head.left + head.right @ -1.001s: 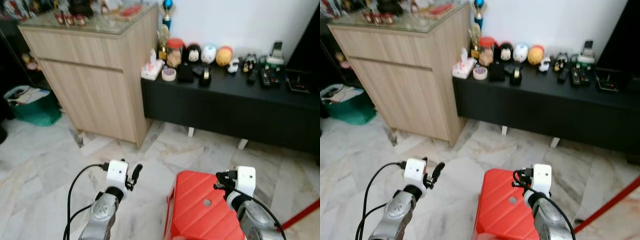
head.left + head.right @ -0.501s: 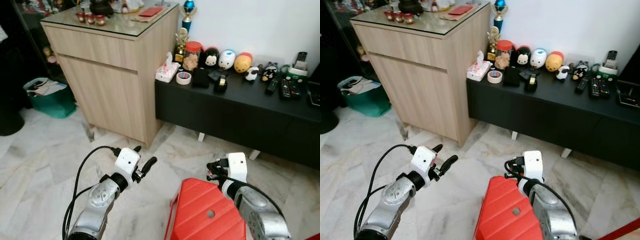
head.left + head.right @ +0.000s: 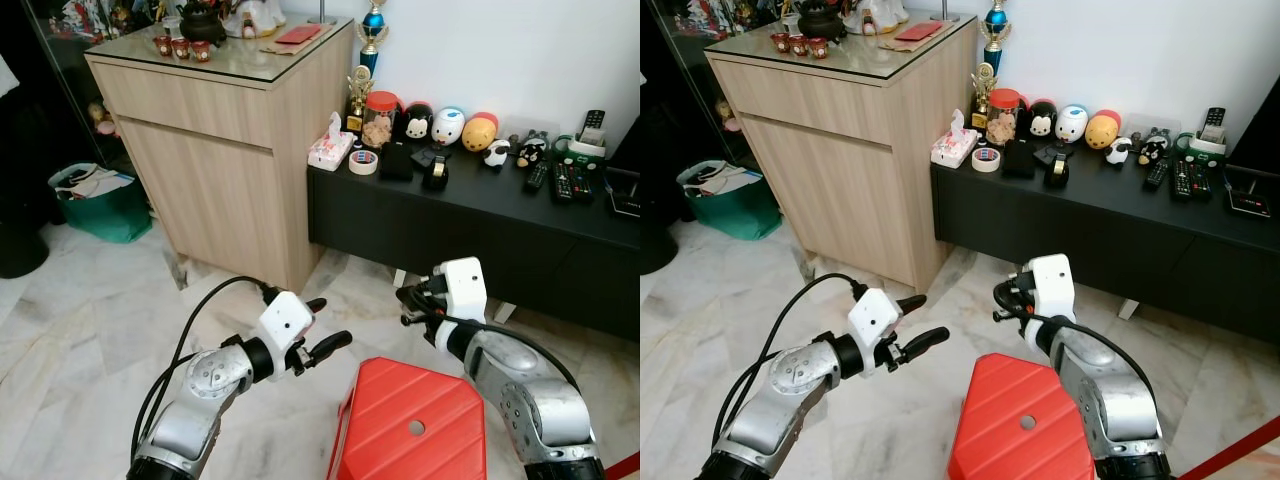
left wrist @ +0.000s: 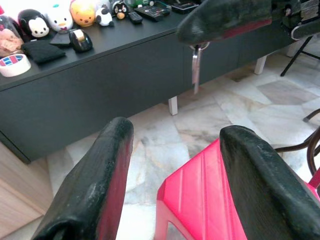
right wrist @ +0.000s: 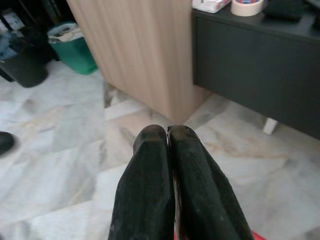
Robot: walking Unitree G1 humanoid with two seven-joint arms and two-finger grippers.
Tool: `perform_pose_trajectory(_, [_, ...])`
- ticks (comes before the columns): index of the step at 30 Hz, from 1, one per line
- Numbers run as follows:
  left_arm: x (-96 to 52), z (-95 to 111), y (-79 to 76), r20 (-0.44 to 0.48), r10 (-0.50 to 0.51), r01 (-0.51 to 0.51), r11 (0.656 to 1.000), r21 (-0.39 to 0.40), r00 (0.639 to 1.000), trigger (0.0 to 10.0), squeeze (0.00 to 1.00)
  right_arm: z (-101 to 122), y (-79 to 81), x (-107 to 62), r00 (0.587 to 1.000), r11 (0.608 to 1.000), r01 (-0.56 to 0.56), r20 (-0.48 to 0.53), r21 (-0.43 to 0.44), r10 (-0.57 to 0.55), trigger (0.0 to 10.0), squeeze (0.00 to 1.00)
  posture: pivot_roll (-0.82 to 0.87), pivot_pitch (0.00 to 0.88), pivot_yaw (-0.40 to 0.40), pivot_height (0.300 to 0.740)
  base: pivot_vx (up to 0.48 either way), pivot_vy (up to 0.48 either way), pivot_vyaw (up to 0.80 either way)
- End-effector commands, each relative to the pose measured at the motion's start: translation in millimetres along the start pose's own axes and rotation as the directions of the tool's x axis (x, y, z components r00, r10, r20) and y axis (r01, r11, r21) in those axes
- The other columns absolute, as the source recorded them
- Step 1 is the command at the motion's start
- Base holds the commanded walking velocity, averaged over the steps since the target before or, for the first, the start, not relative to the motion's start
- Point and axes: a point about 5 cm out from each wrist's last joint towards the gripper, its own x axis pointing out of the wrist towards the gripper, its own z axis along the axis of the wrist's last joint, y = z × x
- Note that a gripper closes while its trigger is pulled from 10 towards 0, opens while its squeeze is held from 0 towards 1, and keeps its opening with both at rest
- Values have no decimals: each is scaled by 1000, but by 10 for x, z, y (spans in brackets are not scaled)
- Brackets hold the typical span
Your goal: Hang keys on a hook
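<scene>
A small silver key (image 4: 195,70) hangs from the tips of my right gripper (image 3: 406,305), seen in the left wrist view. That gripper is shut on it and held up over the floor in front of the black sideboard. In the right wrist view its fingers (image 5: 150,150) press together. My left gripper (image 3: 328,322) is open and empty, raised at the same height to the left and pointing toward the right gripper. The key hangs beyond the gap between the left fingers (image 4: 107,165), apart from them.
A red plastic stool (image 3: 415,425) stands on the marble floor right below my arms. A wooden cabinet (image 3: 220,150) is ahead on the left. Beside it is a black sideboard (image 3: 480,225) carrying figurines, tape and remotes. A green bag (image 3: 95,205) sits far left.
The camera has tilted up and shifted. Both arms have risen and reached forward. The left gripper has turned toward the right one, which stays shut.
</scene>
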Motion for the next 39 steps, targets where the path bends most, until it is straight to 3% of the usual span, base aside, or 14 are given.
perform_pose_trajectory(1, [42,71,-37,17,-25,25,1000,-1,1000,10000,0,84,145,-37,998,999,-53,14,-3,53,10000,0,6,0,-38,740,0,0,0])
perform_pose_trajectory(11, [97,128,-68,18,-14,15,1000,-25,1000,10000,0,45,332,-152,982,985,-168,-92,-40,164,10000,0,-1,0,-37,740,0,0,0])
perform_pose_trajectory(39, [234,191,-134,16,-49,49,998,-27,999,10000,0,139,413,-272,950,954,-292,-132,-67,281,10000,0,2,0,-78,740,0,0,0])
